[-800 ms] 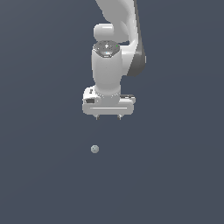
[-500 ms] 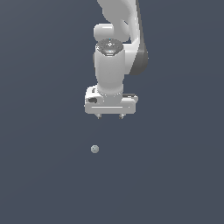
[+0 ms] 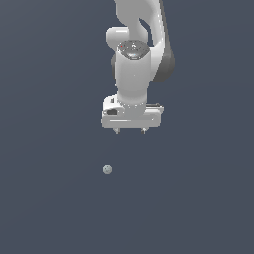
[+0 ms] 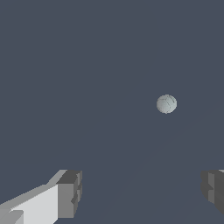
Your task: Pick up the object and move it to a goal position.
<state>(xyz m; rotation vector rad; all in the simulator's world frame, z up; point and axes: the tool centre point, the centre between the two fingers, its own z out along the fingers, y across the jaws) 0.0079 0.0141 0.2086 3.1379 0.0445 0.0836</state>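
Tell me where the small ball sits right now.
In the exterior view the ball lies alone on the dark floor, below the open gripper and slightly toward the exterior view's left of it, not touching it.

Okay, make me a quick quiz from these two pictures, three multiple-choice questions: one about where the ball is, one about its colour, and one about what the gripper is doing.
1. In the exterior view, where does the ball lie relative to the gripper?
A. Below it and toward that view's left
B. Between its fingertips
C. Above it, beside the arm

2. What colour is the ball?
A. Bright red
B. Pale grey-green
C. Black

3. What state is the gripper in?
A. Shut on the ball
B. Shut and empty
C. Open and empty

Answers:
1. A: the ball sits apart from the gripper, lower in the exterior view and off to that view's left.
2. B: both views show it pale grey-green with faint speckles.
3. C: the wrist view shows the two fingers wide apart with nothing between them, and the ball lies clear of them.
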